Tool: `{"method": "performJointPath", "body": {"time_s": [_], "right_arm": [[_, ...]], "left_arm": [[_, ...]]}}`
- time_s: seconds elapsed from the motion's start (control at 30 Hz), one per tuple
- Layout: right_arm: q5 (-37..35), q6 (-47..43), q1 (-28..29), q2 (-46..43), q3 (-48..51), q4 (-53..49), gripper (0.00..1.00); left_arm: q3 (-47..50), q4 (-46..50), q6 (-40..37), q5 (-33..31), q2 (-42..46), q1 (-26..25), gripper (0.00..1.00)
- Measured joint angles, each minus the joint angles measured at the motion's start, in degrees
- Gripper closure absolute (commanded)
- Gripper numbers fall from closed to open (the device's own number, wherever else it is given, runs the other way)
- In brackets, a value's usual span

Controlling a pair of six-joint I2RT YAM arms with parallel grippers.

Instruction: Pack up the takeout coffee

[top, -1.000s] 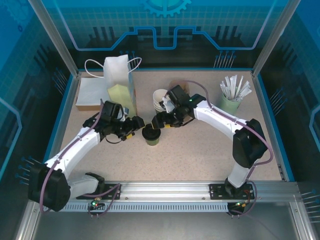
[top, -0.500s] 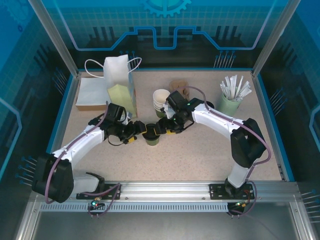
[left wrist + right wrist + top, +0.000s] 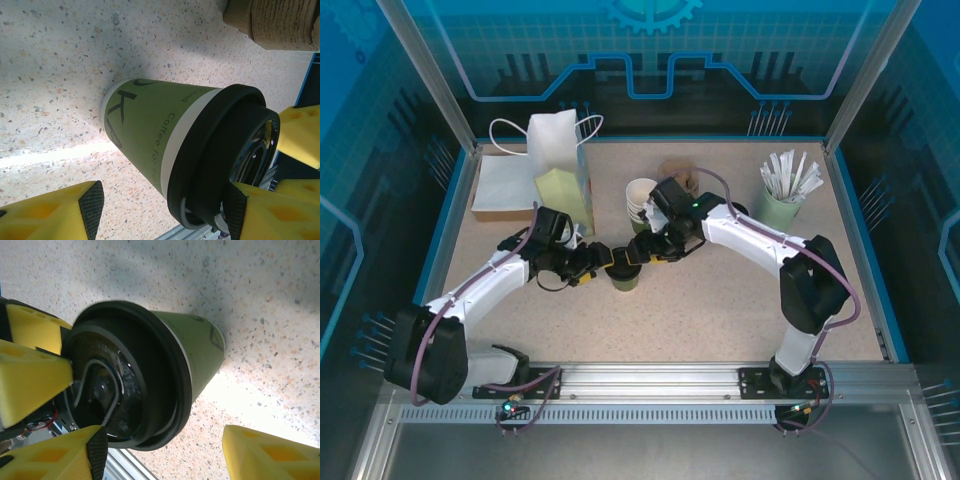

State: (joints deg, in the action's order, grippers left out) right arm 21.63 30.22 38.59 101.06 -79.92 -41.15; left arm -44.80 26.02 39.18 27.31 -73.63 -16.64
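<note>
The takeout coffee (image 3: 624, 274) is a green paper cup with a black lid, standing upright on the speckled table. My left gripper (image 3: 601, 263) is at its left side and my right gripper (image 3: 638, 251) at its upper right. In the left wrist view the cup (image 3: 150, 125) lies between the jaws of the open left gripper (image 3: 160, 212); one pad (image 3: 235, 210) is against the lid's edge and the other stands apart. In the right wrist view the right gripper (image 3: 162, 452) is open around the lid (image 3: 125, 375), one finger (image 3: 95, 450) at its rim.
The brown pulp carrier (image 3: 676, 171) lies behind the right arm, next to a stack of white cups (image 3: 640, 194). A pale cup of wrapped straws (image 3: 783, 204) stands at the back right. A white paper bag (image 3: 560, 160) and a flat box (image 3: 500, 188) are at the back left.
Both grippers have closed in on the cup's lid: the left one moved down, and both narrowed their jaws. The cup has stayed in place.
</note>
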Motion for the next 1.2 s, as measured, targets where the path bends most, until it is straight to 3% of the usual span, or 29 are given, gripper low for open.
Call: {"method": "performJointPath", "body": {"time_s": [0.83,1.2], "right_arm": [[-1.05,-2.84,0.76,3.65,-2.60,-3.37,0.61],[-1.27,-3.72,0.76,2.36,-1.11,-1.62,0.55]], "left_arm": [[2.32,-3.87,-0.35,0.44,0.24,0.00,0.39],[2.40,-4.22,-0.26,0.68,0.28,0.00,0.35]]}}
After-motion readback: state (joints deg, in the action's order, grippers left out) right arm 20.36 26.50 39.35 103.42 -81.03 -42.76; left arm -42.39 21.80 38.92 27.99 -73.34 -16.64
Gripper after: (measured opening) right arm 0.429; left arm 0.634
